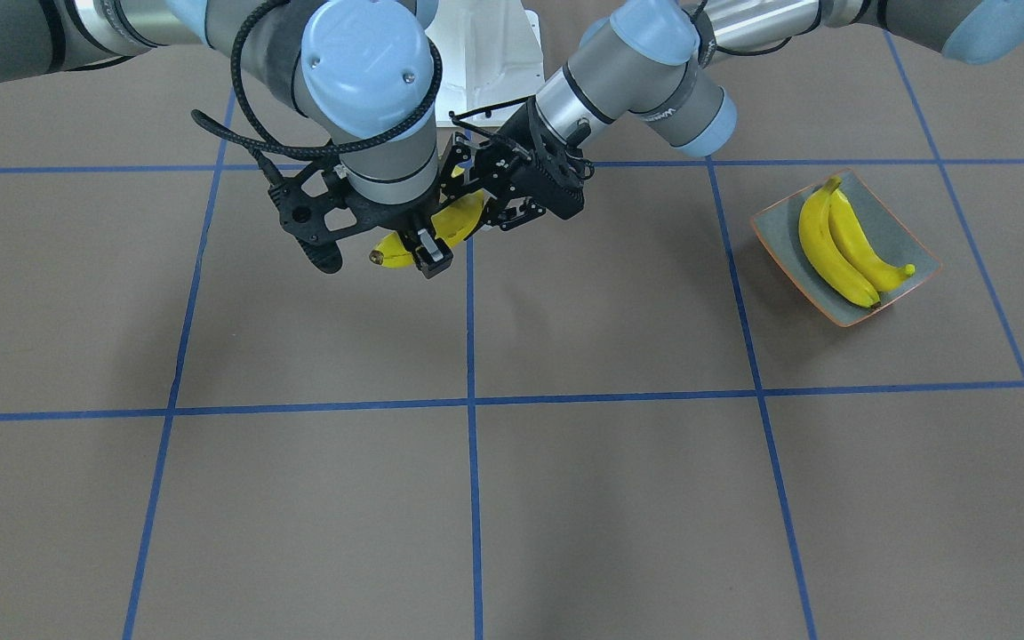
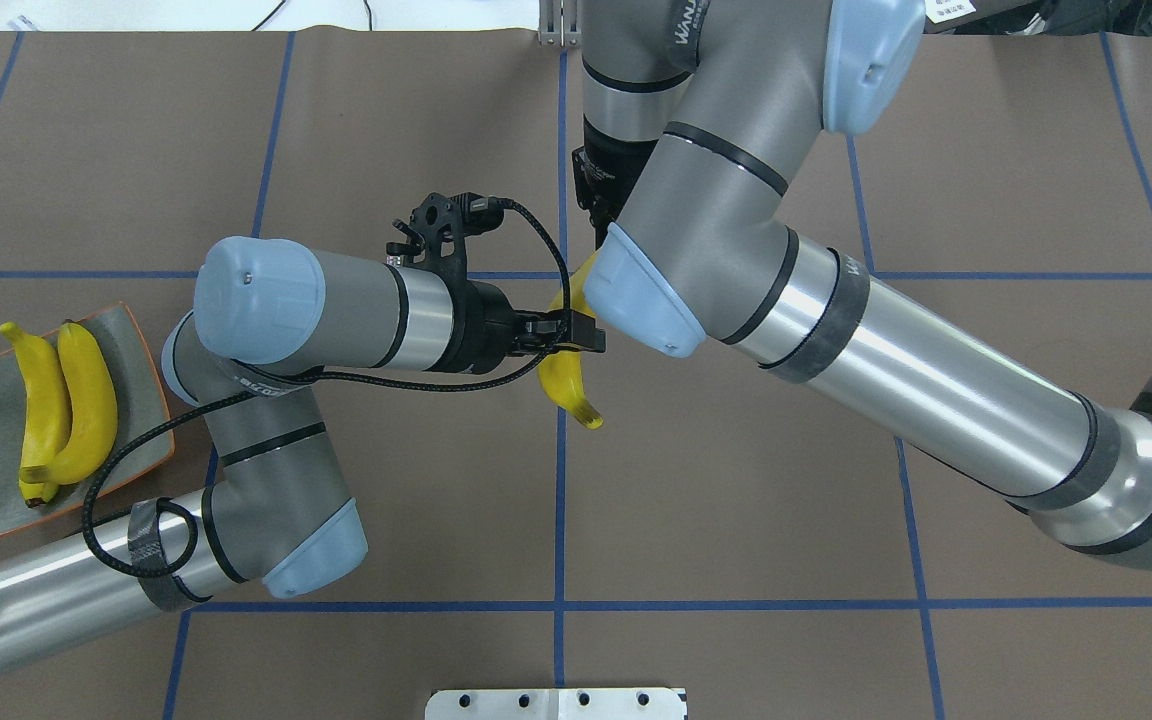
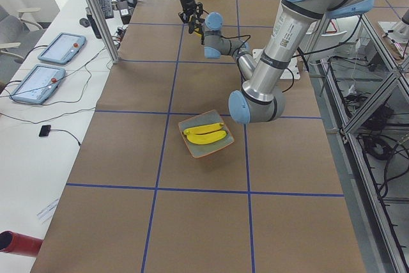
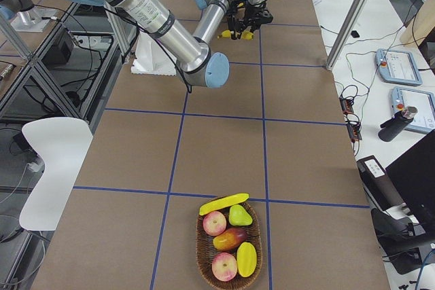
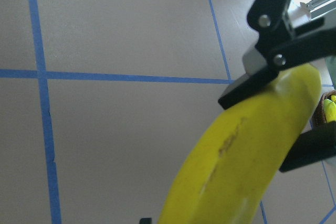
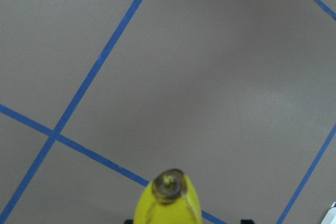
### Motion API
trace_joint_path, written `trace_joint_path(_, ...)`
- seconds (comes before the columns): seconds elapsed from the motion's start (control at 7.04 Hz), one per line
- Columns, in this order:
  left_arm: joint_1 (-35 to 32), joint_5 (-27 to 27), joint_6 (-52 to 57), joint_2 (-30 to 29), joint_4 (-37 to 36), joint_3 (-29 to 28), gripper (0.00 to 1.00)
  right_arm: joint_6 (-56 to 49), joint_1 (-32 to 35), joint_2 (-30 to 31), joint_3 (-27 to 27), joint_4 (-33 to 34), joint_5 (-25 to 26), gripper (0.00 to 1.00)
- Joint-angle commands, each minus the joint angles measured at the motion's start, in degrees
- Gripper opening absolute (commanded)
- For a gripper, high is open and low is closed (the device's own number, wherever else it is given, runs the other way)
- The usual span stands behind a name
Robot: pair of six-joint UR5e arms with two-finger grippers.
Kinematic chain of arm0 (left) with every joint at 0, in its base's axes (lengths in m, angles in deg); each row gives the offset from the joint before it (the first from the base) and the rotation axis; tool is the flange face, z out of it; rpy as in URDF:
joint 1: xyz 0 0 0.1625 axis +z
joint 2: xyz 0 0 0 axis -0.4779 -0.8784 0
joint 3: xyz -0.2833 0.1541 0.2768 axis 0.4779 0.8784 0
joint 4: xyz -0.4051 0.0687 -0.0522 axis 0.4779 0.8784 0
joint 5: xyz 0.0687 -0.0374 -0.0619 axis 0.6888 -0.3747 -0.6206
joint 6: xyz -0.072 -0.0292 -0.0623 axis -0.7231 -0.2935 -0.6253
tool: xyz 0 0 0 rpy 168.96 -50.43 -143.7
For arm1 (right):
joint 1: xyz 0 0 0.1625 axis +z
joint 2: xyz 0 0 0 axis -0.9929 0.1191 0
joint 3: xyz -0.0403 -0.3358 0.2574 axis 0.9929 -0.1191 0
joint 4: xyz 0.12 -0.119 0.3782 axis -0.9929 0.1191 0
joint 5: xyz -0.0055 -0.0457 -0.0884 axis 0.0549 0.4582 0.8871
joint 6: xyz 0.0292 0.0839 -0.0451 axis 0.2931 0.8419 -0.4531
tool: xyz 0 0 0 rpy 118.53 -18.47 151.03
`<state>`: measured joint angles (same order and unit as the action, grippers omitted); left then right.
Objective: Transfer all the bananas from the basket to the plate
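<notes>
One banana (image 1: 452,227) hangs in the air over the table's middle, between both grippers; it also shows in the overhead view (image 2: 564,378). My right gripper (image 1: 428,253) is opening near one end of it; my left gripper's fingers (image 5: 262,61) clamp the banana (image 5: 236,166) in the left wrist view. My left gripper (image 2: 576,335) is shut on the banana's middle. Two bananas (image 1: 832,244) lie side by side on the grey-green plate (image 1: 885,222) on my left. One more banana (image 4: 224,203) lies on the rim of the wicker basket (image 4: 204,263).
The basket also holds apples, a pear, a mango and a lemon (image 4: 246,259). My base mount (image 1: 485,44) is just behind the grippers. Both arms cross the table's middle. Blue tape lines mark the brown table cover.
</notes>
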<state>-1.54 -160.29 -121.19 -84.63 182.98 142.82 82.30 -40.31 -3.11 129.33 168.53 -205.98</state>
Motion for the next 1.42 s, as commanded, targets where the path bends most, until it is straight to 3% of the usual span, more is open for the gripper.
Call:
trace_joint_path(0.0,-0.14,0.01,-0.19,0.02,-0.04,-0.05,0.0,-1.21,-0.05,2.57,5.32,-0.17,-0.03,1.0)
trace_joint_path(0.99,0.03,-0.08,-0.28,0.55,-1.0,-0.32,0.0,-0.77,1.95,3.1,8.41,-4.47,-0.29,1.0)
trace_joint_path(1.14,-0.05,-0.08,-0.97,0.73,-1.01,-0.84,0.0,-1.12,4.49,4.93,9.55,-6.39,-0.38,1.0)
trace_joint_path(1.28,-0.49,-0.17,-2.37,0.81,-1.18,-1.19,0.0,-1.12,6.78,8.26,10.6,-12.93,-0.29,1.0)
